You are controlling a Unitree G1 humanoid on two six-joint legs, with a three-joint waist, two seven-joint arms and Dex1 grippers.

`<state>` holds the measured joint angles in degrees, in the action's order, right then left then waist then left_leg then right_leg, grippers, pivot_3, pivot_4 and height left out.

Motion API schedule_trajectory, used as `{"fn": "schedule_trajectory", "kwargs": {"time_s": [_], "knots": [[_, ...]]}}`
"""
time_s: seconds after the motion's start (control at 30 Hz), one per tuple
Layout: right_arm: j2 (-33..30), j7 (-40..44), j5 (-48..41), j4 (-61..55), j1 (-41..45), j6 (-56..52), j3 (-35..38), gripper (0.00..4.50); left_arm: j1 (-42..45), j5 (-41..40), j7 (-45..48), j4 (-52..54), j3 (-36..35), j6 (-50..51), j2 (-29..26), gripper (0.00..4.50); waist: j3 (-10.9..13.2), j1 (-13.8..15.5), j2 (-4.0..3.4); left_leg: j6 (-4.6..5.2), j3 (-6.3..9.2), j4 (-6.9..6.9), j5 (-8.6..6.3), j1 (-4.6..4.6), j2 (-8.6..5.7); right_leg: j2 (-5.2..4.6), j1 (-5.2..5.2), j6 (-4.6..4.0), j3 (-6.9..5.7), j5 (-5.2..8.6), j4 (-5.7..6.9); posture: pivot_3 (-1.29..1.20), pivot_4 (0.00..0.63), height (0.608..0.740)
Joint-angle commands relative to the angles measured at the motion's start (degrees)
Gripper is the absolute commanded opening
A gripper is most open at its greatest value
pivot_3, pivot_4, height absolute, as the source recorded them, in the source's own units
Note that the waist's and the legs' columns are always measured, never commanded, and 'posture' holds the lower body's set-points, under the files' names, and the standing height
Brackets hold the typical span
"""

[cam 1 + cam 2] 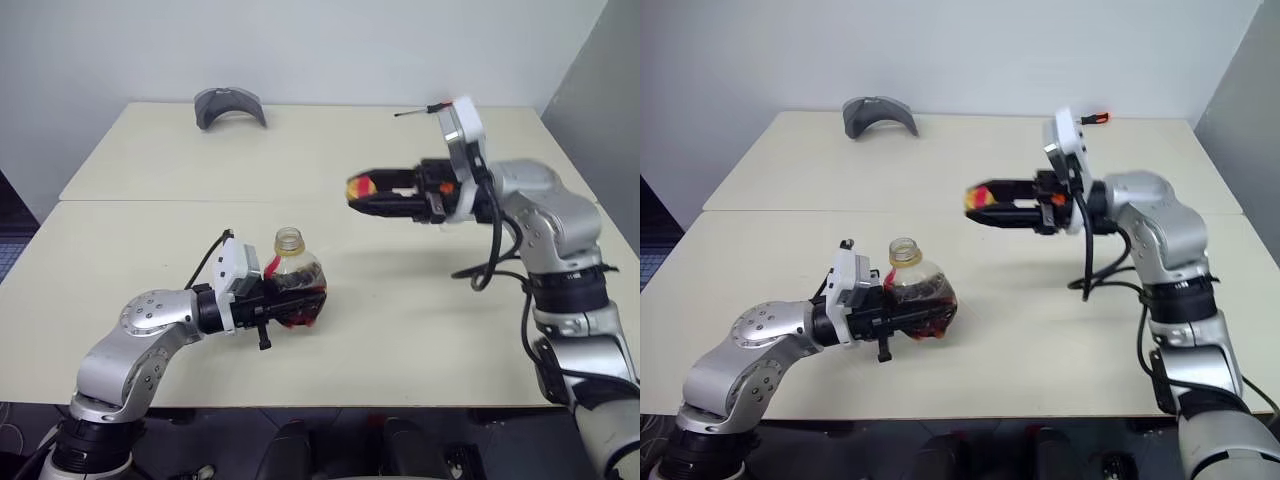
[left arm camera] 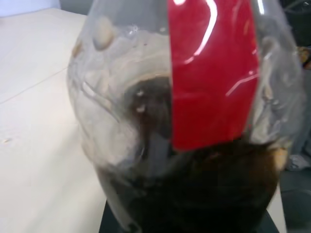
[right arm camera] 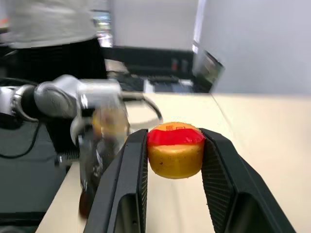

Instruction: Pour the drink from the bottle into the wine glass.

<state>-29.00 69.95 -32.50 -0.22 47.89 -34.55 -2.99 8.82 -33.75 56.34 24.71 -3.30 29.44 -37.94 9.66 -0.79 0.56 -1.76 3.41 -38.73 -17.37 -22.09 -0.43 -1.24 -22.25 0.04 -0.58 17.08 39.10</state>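
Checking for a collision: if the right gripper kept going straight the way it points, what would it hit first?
Probably nothing. The right gripper, shut on the cap, points level leftward above the table, seemingly passing on the far side of the open bottle.

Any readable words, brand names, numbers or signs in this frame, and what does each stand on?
None can be read.
Cap held in the right gripper: small dark print on its red top, too blurred to read.
Bottle held in the left gripper: its red label strip shows plain red, with no lettering visible.
Grey object at the table's far edge: no marking visible.
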Motion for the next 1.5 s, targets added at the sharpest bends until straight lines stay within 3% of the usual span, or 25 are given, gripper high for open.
{"fn": "schedule_trajectory", "kwargs": {"time_s": [0.03,0.17,0.33,0.5,0.63,0.7,0.87,1.0,1.03,1.23,1.4,1.5], "knots": [[-3.0,-6.1,-2.8,-11.3,-10.3,-3.5,5.7,1.26,-1.0,-0.7,0.0,1.6,-2.1,-2.0,-0.6,0.69,0.0,0.2,0.0,0.0,0.02,0.04,0.0,0.0,0.01,0.0,0.0,0.0,-0.02,0.0,-0.02,0.0,0.15,0.74],[0.1,-23.4,1.0,-17.5,-24.9,-5.3,12.1,1.26,0.1,0.3,-0.8,0.2,-1.5,-3.1,0.1,0.69,0.0,0.5,-0.01,0.0,-0.01,0.17,0.0,-0.01,0.02,0.01,-0.02,-0.01,-0.03,0.01,-0.05,0.0,0.15,0.74],[2.8,-37.1,14.2,-15.1,-36.8,7.2,12.9,1.26,1.3,0.5,-3.1,0.3,0.6,-2.5,2.6,0.69,0.0,0.5,-0.03,0.0,-0.12,0.07,0.0,0.12,0.02,0.05,0.03,0.03,0.07,0.0,0.09,0.0,0.15,0.74],[8.2,-48.8,20.2,-9.0,-39.4,12.8,14.4,1.26,2.2,0.8,-3.1,0.1,2.3,-2.6,3.6,0.69,0.0,0.3,-0.04,-0.21,-0.23,0.1,0.12,0.14,0.02,0.07,0.02,0.03,0.15,0.0,0.09,0.0,0.15,0.74],[13.7,-59.5,25.1,1.5,-36.3,17.2,14.1,1.26,5.2,1.4,-2.6,-2.3,3.6,-3.1,4.2,0.69,0.0,0.2,-0.04,-0.24,-0.24,0.11,0.14,0.23,0.07,0.14,0.03,0.03,0.16,0.0,0.16,0.0,0.15,0.74],[15.2,-59.9,25.5,3.7,-35.6,18.1,13.2,1.26,5.9,1.5,-2.7,-2.6,3.9,-2.9,4.5,0.69,0.0,0.1,-0.03,-0.23,-0.26,0.11,0.13,0.23,0.05,0.15,0.02,0.02,0.18,0.01,0.21,0.0,0.15,0.74],[16.7,-59.7,24.3,1.7,-37.6,16.5,12.8,2.82,5.3,1.1,-2.5,-2.1,3.7,-2.7,4.1,0.69,0.0,-0.7,0.0,-0.24,-0.31,0.1,0.14,0.23,0.06,0.14,0.05,0.02,0.23,0.01,0.15,0.0,0.15,0.74],[17.0,-59.5,20.9,-6.9,-41.1,9.0,13.7,4.3,5.1,1.1,-2.3,-2.4,2.9,-2.7,3.5,0.69,0.0,-0.7,0.0,-0.1,-0.21,0.2,0.06,0.24,0.07,0.14,0.05,0.01,0.17,0.02,0.14,0.0,0.15,0.74],[16.7,-59.1,19.1,-9.9,-41.6,6.3,14.3,4.46,5.1,1.1,-2.5,-2.5,2.6,-2.7,3.4,0.69,0.0,-0.7,0.0,-0.09,-0.21,0.2,0.05,0.23,0.07,0.14,0.05,0.01,0.17,0.02,0.15,0.0,0.15,0.74],[8.1,-51.8,14.8,-25.1,-43.0,1.3,13.9,4.46,3.6,2.4,-4.9,-2.7,1.0,-4.1,3.7,0.69,0.0,-0.7,-0.08,-0.01,-0.23,0.19,0.01,0.23,0.04,0.12,0.03,0.01,0.2,0.02,0.14,0.0,0.15,0.74],[1.2,-35.1,-2.3,-38.2,-40.3,-2.7,10.6,4.46,4.4,7.2,-17.8,-7.6,-3.2,-6.2,9.3,0.69,0.0,-0.8,-0.07,0.0,-0.16,0.25,0.01,0.24,0.1,0.18,0.03,0.01,0.12,0.02,0.1,0.0,0.15,0.74],[-0.6,-30.1,-5.4,-36.7,-35.2,-3.9,6.3,4.46,8.5,11.1,-26.1,-13.4,-5.2,-9.0,13.2,0.69,0.0,-0.7,0.04,0.01,-0.07,0.21,0.0,0.26,0.09,0.18,0.09,0.01,0.02,0.01,0.1,0.0,0.15,0.74]]}}
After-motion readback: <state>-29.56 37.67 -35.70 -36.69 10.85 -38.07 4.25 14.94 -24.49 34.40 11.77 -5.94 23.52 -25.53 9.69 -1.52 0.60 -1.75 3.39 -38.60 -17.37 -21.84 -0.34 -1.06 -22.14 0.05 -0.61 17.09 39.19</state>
